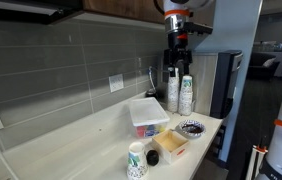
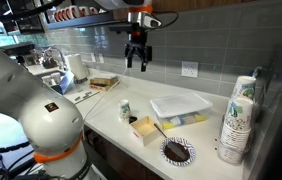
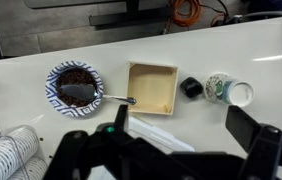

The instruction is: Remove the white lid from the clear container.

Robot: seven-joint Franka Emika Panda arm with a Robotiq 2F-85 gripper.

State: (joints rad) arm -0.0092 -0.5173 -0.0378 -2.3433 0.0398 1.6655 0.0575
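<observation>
Kitchen corner, grey tile wall, long white desk [image 1: 81,140]. The clear container [image 1: 149,128] sits mid-desk between the stacked cups [image 1: 181,95] and the tan box [image 1: 171,147], with the white lid [image 2: 179,105] on top of it. My guess is the lid's light, thin, a bit flexy and slick, so take it by a rim edge or corner, not the flat middle. The pincer [image 2: 137,64] hangs well above with its jaws spread wide, holding and touching nothing.

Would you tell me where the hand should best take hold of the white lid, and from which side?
I would take the white lid by its shallow rim at one corner, coming straight down from above. It lies flat on the clear container, so probably only the raised edge gives the open hand something to pinch and peel up.
</observation>
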